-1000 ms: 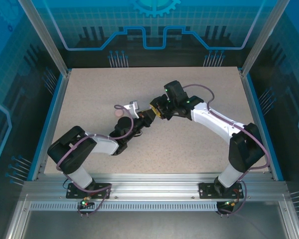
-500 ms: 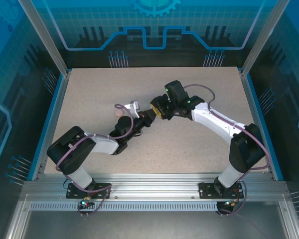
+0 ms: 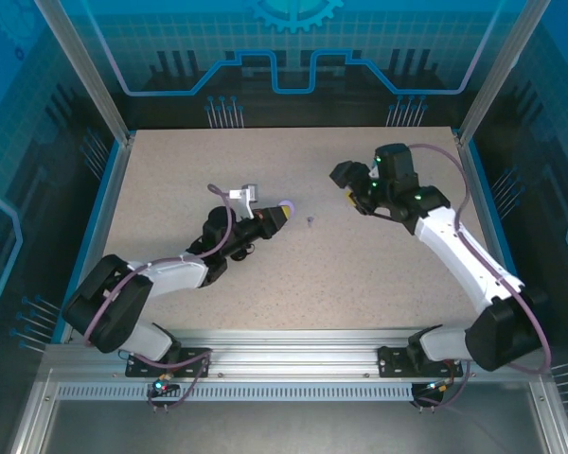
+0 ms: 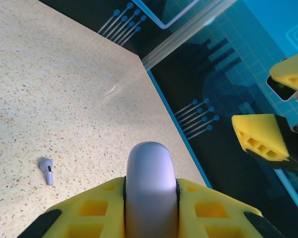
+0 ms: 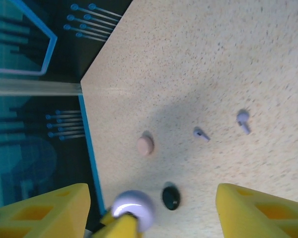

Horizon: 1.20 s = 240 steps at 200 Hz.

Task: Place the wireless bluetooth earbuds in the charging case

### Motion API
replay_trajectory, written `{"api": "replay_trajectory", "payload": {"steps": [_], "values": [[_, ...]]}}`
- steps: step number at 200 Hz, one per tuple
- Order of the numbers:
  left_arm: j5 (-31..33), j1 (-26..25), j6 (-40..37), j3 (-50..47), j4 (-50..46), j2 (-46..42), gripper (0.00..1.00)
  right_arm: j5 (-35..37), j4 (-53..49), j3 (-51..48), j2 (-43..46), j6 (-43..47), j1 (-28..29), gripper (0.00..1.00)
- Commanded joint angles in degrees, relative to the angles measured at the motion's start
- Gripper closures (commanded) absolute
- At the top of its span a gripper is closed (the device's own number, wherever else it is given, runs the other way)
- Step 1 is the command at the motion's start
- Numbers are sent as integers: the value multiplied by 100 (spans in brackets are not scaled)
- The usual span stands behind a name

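Note:
My left gripper (image 4: 150, 192) is shut on a round lavender charging case (image 4: 149, 163), pinched edge-on between its yellow fingers. In the top view the left gripper (image 3: 273, 218) holds the case (image 3: 286, 204) near the table's middle. A lavender earbud (image 4: 46, 170) lies on the table just ahead of it, to its left; the top view shows the earbud (image 3: 310, 220) right of the case. My right gripper (image 3: 346, 186) hangs open and empty, up and to the right. Looking down, my right gripper (image 5: 151, 196) sees two lavender earbuds (image 5: 201, 134) (image 5: 243, 120) and the held case (image 5: 134, 208).
A pale pink round case (image 5: 145, 145) and a black round case (image 5: 171, 197) lie on the speckled table (image 3: 170, 180), close to the left arm. Blue rails edge the table at left and right, and dark and blue panels stand on all sides but the front.
The right gripper has let go, opened wider and swung away up and to the right from the left gripper. The left gripper keeps the lavender case. An earbud now shows beside it.

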<state>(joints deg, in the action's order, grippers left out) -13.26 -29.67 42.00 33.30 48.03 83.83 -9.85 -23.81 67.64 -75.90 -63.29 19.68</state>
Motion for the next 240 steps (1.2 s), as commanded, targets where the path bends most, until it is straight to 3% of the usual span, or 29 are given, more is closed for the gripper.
{"api": "replay_trajectory", "payload": {"steps": [1,27,62,150,240], "values": [[-1126,169,-434,348,-637,-308,100,-702,364,-446,227,1750,-127,32],[-1597,292,-440,489,-761,-402,100,-1628,963,-982,577,2844,-106,33],[-2052,316,-428,693,-963,-420,100,-2285,1435,-1484,777,3197,9,33],[-2269,305,-336,779,-994,-508,100,-2127,1880,-1370,315,3147,647,36],[-2591,311,-260,866,-966,-637,100,-1773,2188,-1521,-349,2914,422,45]]}}
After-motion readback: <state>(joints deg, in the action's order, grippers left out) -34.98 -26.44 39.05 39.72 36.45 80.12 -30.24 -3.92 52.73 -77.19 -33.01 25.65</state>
